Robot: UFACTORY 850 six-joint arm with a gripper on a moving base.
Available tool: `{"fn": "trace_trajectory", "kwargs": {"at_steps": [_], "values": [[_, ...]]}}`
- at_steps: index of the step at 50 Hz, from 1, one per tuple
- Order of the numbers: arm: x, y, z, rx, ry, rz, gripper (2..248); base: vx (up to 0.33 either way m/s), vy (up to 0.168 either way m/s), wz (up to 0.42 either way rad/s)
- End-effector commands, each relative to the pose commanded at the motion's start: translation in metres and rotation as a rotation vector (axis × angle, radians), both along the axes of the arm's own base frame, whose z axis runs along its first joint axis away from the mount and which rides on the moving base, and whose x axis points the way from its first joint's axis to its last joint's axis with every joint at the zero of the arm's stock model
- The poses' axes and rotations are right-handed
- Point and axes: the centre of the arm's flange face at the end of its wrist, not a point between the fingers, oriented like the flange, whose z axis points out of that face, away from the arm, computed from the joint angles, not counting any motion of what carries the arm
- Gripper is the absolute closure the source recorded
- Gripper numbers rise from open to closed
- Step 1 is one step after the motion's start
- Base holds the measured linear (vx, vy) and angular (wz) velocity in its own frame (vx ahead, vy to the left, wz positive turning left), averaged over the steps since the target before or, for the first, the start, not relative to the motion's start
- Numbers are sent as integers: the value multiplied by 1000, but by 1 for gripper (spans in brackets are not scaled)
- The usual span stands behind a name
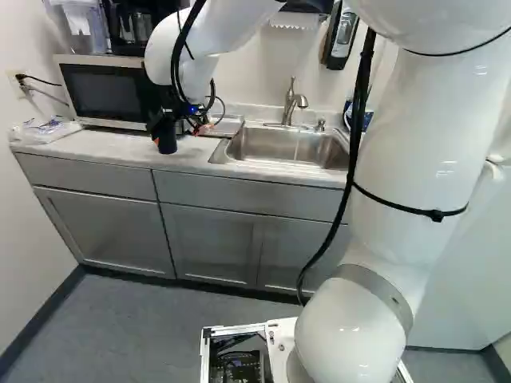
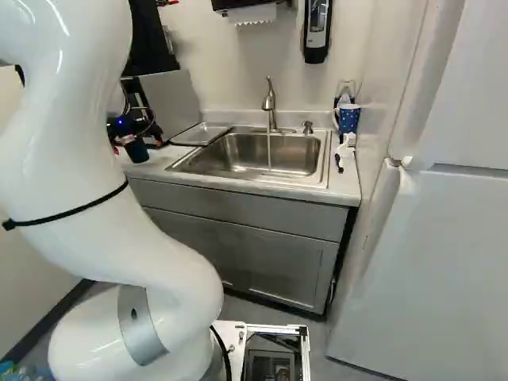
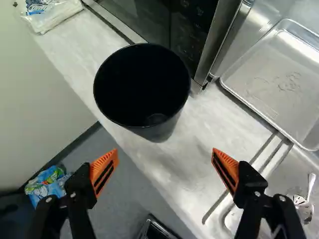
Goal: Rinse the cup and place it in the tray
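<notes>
**The hand is spread wide before the cup; the grasp comes first, then the rinse**

The cup (image 3: 142,92), dark and with its mouth up, stands on the bench (image 3: 224,124) in front of the microwave (image 1: 108,92). The tray (image 3: 279,82) lies beside the sink (image 2: 230,163), and the cup is not in it. In the right base view a thin stream of water (image 2: 269,155) falls from the faucet (image 2: 270,103), so the sink seems ready for the rinsing.

I judge that the step in hand is the approach for picking up the cup, quite early in the task. Whether the cup has had any water, I cannot tell, but its place away from the sink suggests that the rinse is not yet done.

As for the hand (image 3: 165,152), its two fingers are far apart, with the orange pads (image 3: 104,169) facing each other across a wide gap. It holds nothing, and in the wrist view I see no contact with the cup, which is just ahead of the fingertips.

The next move should be a straight advance, with one finger on each side of the cup, and then a firm but gentle closing. If the hand comes off centre, one finger could push the cup or tip it over.
</notes>
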Motion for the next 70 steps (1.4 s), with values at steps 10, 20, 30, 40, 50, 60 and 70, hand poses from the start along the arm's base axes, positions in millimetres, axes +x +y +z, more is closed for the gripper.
{"fn": "trace_trajectory", "kwargs": {"at_steps": [10, 20, 30, 40, 50, 60, 70], "values": [[0, 4, -9, 18, -28, 5, 3, 0, 0, 0], [0, 8, -17, 41, -62, 10, 3, 0, 0, 0], [3, 12, -25, 68, -99, 10, 3, 0, 0, 0], [9, 17, -33, 104, -138, -1, 3, 0, 0, 0], [15, 21, -39, 142, -175, -15, 3, 0, 0, 0], [16, 24, -46, 180, -212, -26, 3, 0, 0, 0], [14, 26, -52, 217, -249, -36, 3, 0, 0, 0]]}}
